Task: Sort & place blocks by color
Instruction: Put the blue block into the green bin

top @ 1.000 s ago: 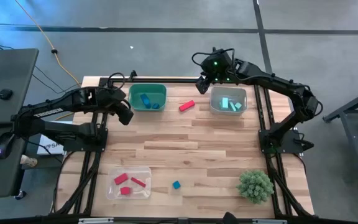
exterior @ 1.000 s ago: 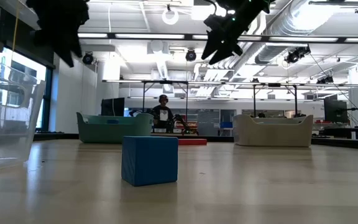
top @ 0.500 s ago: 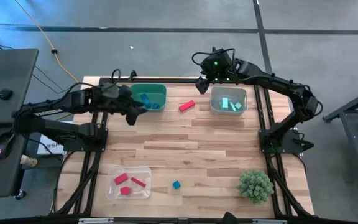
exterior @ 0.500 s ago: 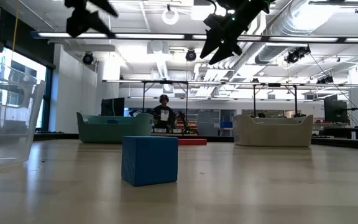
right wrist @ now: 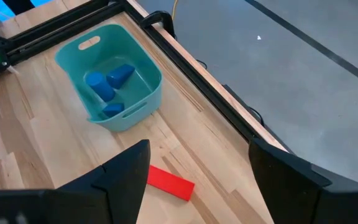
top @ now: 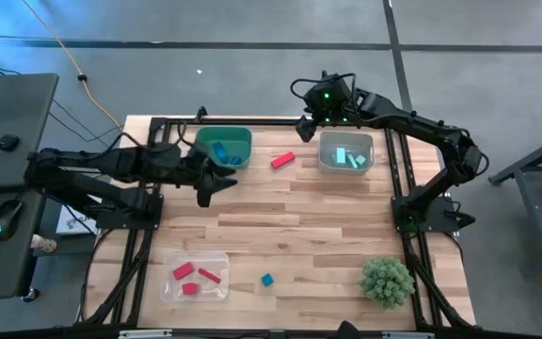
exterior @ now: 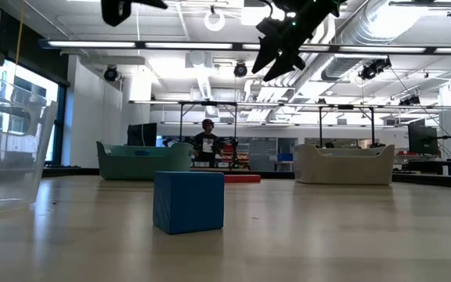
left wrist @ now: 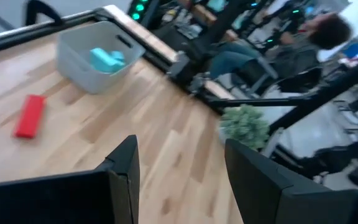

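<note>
Over the wooden plank counter [top: 299, 212], the left claw [top: 207, 191] hangs just in front of the teal bin [top: 224, 147], fingers partly open and empty. Beside the grey bin [top: 345, 153], the right claw [top: 306, 129] is likewise parted, holding nothing. A red bar block [top: 282, 160] lies flat between the bins; a small blue cube [top: 267, 280] sits beside the clear tray [top: 196, 277].

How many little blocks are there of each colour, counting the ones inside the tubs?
Red blocks: 4
Blue blocks: 4
Light teal blocks: 3
Total: 11
</note>
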Tool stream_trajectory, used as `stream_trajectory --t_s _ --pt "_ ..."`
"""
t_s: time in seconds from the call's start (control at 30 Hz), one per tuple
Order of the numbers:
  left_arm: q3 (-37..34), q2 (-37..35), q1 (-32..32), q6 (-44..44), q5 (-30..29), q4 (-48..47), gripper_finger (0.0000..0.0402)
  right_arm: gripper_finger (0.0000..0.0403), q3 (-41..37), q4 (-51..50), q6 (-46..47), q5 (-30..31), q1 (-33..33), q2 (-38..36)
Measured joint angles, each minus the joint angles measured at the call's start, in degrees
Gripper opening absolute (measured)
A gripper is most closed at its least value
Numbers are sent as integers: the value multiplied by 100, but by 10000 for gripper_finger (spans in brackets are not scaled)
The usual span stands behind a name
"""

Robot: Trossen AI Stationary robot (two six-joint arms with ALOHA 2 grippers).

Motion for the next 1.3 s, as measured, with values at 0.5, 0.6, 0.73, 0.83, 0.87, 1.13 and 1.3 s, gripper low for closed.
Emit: stream_trajectory --t_s 0.5,0.6,0.73,0.83,0.87,1.13,1.3 --pt "0 866 -1224 -415 -249 1260 157 264 0 -287 630 -37 0 0" --pt "0 955 -1389 -555 -275 1262 157 264 0 -466 759 -101 0 0" --pt "187 1108 -1597 -688 -361 1226 157 264 0 -604 922 -222 0 0" --pt "587 1288 -1756 -645 -444 1097 157 264 0 -620 1026 -304 0 0" --pt "757 1376 -1799 -621 -502 965 157 264 0 -619 1079 -312 0 0" --pt "1906 2298 -2095 -532 -1338 -541 157 264 0 -635 1153 -330 0 0" --pt "2013 2888 -2250 -748 -1508 -678 156 264 0 -699 1156 -330 0 0"
